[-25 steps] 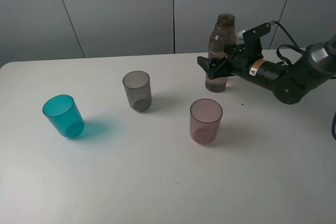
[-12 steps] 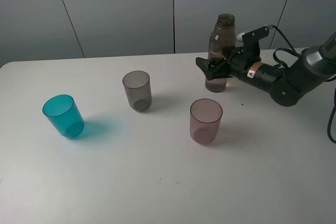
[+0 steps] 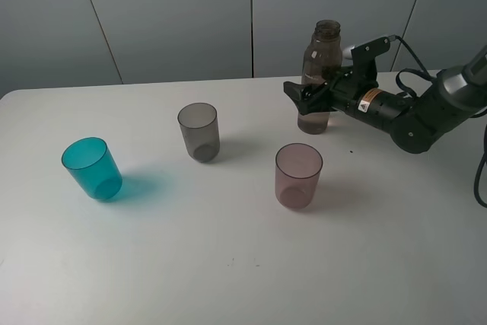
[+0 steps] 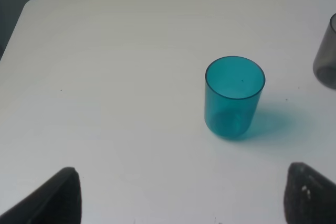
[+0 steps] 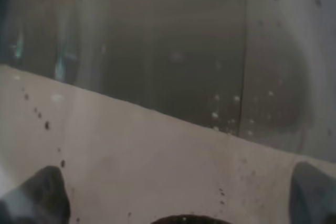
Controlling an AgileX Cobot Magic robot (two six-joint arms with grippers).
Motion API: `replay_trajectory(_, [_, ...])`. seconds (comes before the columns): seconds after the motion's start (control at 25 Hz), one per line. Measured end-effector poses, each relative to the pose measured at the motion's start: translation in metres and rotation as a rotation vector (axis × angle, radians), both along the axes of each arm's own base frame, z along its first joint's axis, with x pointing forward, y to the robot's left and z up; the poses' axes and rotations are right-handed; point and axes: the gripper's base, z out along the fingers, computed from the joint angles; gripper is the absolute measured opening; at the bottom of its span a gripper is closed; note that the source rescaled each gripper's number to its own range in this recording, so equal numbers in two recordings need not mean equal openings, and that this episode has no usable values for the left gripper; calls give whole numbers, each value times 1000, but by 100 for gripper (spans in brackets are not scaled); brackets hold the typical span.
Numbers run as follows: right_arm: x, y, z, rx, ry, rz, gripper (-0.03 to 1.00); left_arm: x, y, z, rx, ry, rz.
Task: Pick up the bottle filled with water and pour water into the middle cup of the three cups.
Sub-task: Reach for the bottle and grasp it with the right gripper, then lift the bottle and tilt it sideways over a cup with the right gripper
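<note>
The smoky grey-brown bottle [image 3: 319,66] stands upright at the back right of the white table [image 3: 228,264], with water in its lower part. My right gripper [image 3: 308,99] is open, with its jaws on either side of the bottle's lower body. In the right wrist view the bottle [image 5: 157,51] fills the frame and the right gripper [image 5: 178,195] shows only as dark fingertips [image 5: 44,192] at the corners. The three cups stand apart: teal [image 3: 91,169], the grey middle cup [image 3: 199,131], and pink-mauve [image 3: 298,175]. My left gripper [image 4: 184,200] is open, hovering short of the teal cup [image 4: 233,95].
The grey cup's edge shows at the side of the left wrist view [image 4: 328,56]. A grey panelled wall [image 3: 190,13] stands behind the table. The right arm's cable [image 3: 415,74] loops at the back right. The left arm is out of the exterior view.
My right gripper slid a little further left around the bottle's base in the first half second, then held still. Bottle and cups have not moved.
</note>
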Motion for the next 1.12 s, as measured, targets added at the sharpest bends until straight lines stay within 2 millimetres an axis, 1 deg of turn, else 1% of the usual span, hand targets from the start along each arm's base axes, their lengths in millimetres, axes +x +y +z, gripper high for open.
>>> replay_trajectory(0.04, [0, 0, -1, -2, 4, 0, 80, 0, 0, 0, 0, 0, 0])
replay_trajectory(0.08, [0, 0, -1, -1, 4, -1, 62, 0, 0, 0, 0, 0, 0])
replay_trajectory(0.16, [0, 0, -3, -4, 13, 0, 0, 0, 0, 0, 0, 0, 0])
replay_trajectory(0.2, [-1, 0, -4, -5, 15, 0, 3, 0, 0, 0, 0, 0, 0])
replay_trajectory(0.56, [-1, 0, -4, -5, 15, 2, 3, 0, 0, 0, 0, 0, 0])
replay_trajectory(0.64, [0, 0, -1, 20, 34, -3, 3, 0, 0, 0, 0, 0, 0])
replay_trajectory(0.76, [-1, 5, 5, 31, 74, -4, 3, 0, 0, 0, 0, 0, 0])
replay_trajectory(0.88, [-2, 14, 16, 2, 103, -16, 2, 0, 0, 0, 0, 0, 0])
replay_trajectory(1.0, [-3, 21, 33, -31, 106, -49, 2, 0, 0, 0, 0, 0, 0])
replay_trajectory(1.12, [-6, 30, 47, -58, 80, -44, 2, 0, 0, 0, 0, 0, 0])
